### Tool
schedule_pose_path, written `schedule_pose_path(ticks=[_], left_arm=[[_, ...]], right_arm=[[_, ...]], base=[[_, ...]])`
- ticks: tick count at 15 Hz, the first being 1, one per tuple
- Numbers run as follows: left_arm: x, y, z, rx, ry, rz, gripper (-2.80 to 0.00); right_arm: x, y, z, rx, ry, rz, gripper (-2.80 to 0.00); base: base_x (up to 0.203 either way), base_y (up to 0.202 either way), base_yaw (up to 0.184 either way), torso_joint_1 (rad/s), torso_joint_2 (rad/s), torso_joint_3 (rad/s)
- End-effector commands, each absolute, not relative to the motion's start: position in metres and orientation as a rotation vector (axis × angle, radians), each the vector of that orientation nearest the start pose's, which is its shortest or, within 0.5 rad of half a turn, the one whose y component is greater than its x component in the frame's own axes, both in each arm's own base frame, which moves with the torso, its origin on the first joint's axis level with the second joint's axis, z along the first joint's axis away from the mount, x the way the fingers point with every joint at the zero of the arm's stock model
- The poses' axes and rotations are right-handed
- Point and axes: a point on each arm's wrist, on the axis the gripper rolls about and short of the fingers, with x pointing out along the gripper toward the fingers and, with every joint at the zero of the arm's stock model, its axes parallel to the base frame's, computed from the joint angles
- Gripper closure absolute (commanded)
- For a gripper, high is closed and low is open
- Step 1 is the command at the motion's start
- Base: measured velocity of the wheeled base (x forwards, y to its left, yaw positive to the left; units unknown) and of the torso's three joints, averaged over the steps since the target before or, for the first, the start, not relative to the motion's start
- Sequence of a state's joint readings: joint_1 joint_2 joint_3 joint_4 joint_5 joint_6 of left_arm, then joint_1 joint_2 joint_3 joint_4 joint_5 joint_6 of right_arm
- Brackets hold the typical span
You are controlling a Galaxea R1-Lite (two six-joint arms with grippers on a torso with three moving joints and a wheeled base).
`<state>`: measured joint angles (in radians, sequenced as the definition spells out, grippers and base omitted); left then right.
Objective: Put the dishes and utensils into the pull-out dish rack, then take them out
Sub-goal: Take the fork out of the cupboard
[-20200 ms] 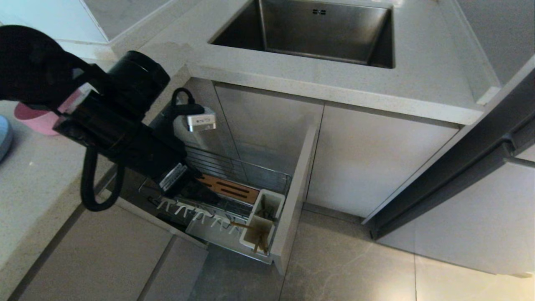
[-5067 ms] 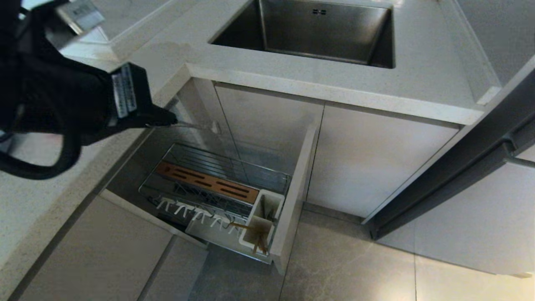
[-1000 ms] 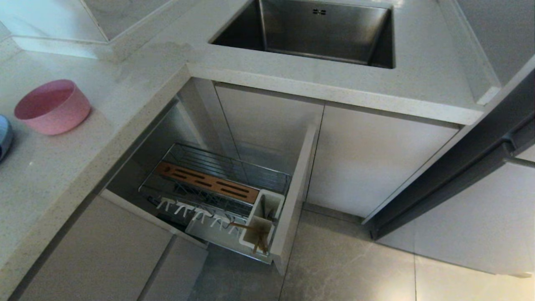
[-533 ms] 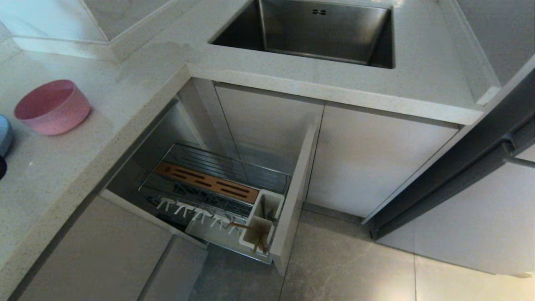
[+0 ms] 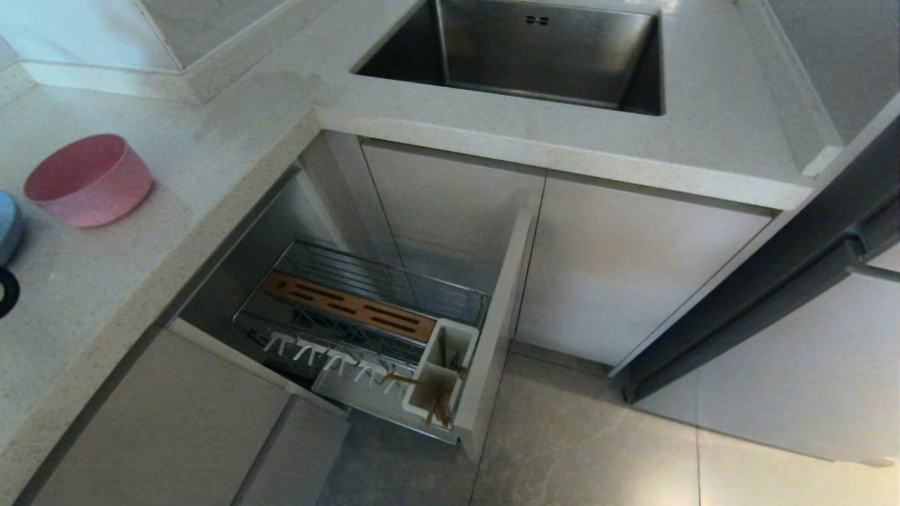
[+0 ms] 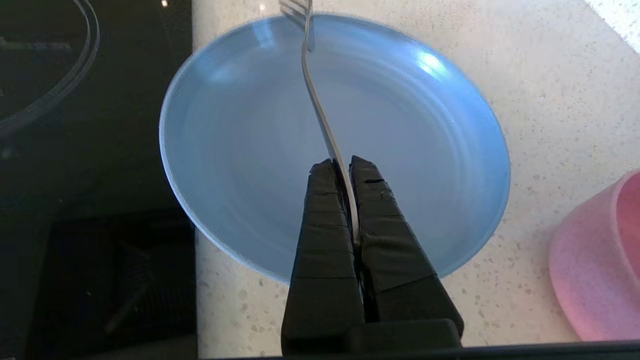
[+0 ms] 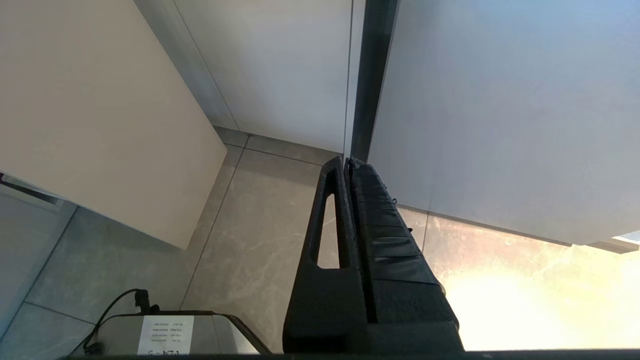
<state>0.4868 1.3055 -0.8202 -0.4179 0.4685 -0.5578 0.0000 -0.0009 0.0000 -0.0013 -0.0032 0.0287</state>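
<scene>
On the desk (image 5: 105, 281) at far left, the plate (image 6: 240, 150) is cut off by the head view's edge. The left tool (image 6: 340, 167) hangs over it, clamped on the fork (image 6: 315, 95), whose far end runs out of frame. Beside it sits the pink bowl (image 5: 88, 179), nothing visible inside. Below, the dish rack (image 5: 365, 316) stands pulled out, chopsticks (image 5: 422, 393) in 1 utensil cup (image 5: 432, 393); the other cup's contents are hard to make out. The right tool (image 7: 346, 162) is closed, empty, above the floor (image 7: 250, 250).
</scene>
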Motion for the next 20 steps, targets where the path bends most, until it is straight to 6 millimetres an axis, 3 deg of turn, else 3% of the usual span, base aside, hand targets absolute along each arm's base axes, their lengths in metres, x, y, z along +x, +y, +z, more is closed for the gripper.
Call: schedule_pose_path(ticks=[1,19,20], left_arm=[[0.1838,0.1063,0.2661,-0.522,-0.187,0.945,0.00],[0.1794,0.1009,0.2670,-0.563,-0.181,0.932,0.00],[0.1793,0.1009,0.2665,-0.562,-0.178,0.933,-2.80]], right_arm=[[-0.0229,-0.0001,0.0756,0.029,-0.003,-0.003,0.00],[-0.0229,-0.0001,0.0756,0.029,-0.003,-0.003,0.00],[-0.0229,-0.0001,0.0756,0.029,-0.003,-0.003,0.00]], base=[[0.000,0.000,0.000,0.000,0.00,0.000],[0.000,0.000,0.000,0.000,0.00,0.000],[0.000,0.000,0.000,0.000,0.00,0.000]])
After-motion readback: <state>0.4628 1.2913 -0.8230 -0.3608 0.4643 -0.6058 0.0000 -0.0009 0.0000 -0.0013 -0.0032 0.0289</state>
